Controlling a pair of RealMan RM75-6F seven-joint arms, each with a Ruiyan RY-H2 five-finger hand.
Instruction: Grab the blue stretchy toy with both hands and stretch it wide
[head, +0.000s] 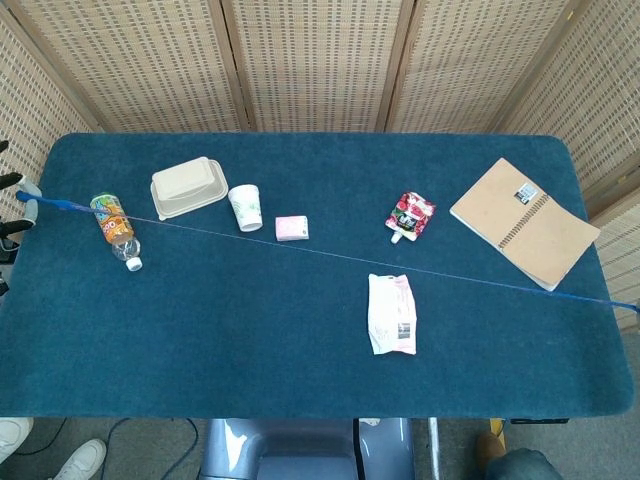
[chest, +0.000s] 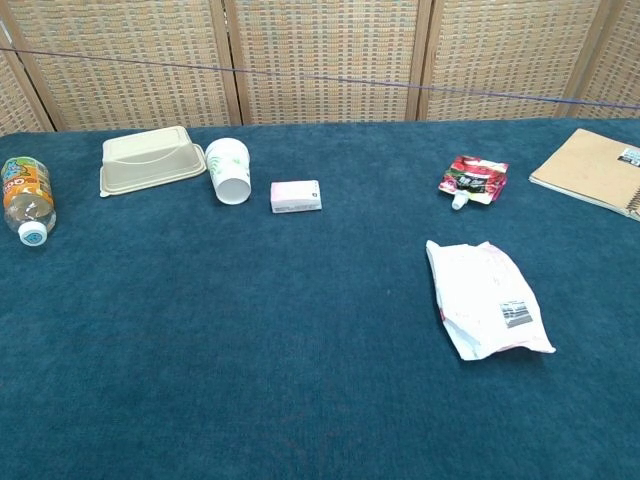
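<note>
My left hand (head: 12, 205) pinches the blue stretchy toy (head: 330, 256), a thin line running across the table (head: 250, 330); my right hand is out of sight.
</note>
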